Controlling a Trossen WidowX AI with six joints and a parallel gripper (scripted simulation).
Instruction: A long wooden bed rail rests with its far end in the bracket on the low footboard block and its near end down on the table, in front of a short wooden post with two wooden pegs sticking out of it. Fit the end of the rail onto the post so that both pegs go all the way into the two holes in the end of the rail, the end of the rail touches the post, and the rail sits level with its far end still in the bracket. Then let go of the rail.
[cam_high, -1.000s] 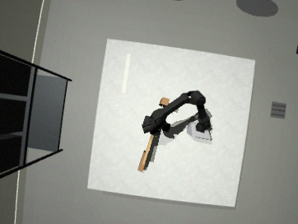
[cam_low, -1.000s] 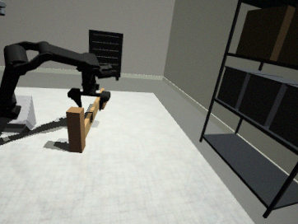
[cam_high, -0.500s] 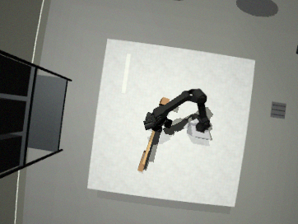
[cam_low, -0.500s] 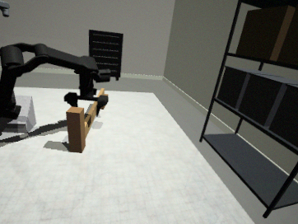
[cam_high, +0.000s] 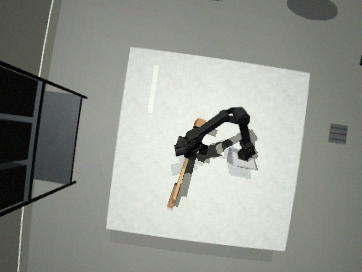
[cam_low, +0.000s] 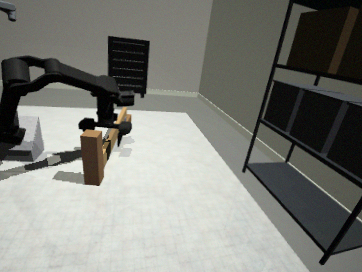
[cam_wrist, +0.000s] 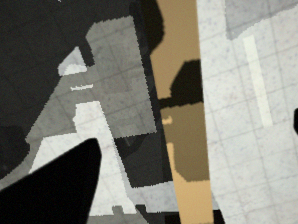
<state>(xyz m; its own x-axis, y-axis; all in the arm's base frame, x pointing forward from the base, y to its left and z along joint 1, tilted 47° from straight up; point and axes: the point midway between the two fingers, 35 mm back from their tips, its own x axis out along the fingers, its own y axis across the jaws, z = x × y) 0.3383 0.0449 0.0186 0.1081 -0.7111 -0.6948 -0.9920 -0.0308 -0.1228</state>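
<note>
From overhead, the black arm reaches out from its pale base plate (cam_high: 234, 169) on the white table (cam_high: 270, 100), rises to an elbow toward the far side, then folds back down and across so that the gripper (cam_high: 187, 148) hangs over the middle of the long wooden rail (cam_high: 176, 192). The rail lies slantwise across the table, one end showing beyond the forearm and the other running out toward the near edge. A pale strip (cam_high: 154, 89) lies well apart from it on the table, and a dark shelf rack (cam_high: 60, 90) stands off the table to one side.

Standing at the side of the room, I see the short wooden post (cam_low: 93, 157) upright on the table in the foreground, with the rail (cam_low: 121, 119) stretching away behind it. The upper arm goes up from the base, the forearm slopes forward and down, and the wrist points downward so the gripper (cam_low: 106, 126) sits low at the rail, close behind the post. Whether the rail's end touches the post is hidden from here. A metal shelf rack (cam_low: 267, 90) with a brown box (cam_low: 327, 40) stands at the right.

From the wrist, the rail (cam_wrist: 182, 90) runs top to bottom, partly in shadow, with one dark fingertip (cam_wrist: 60, 190) at lower left, apart from it. The fingers are spread wide and hold nothing.
</note>
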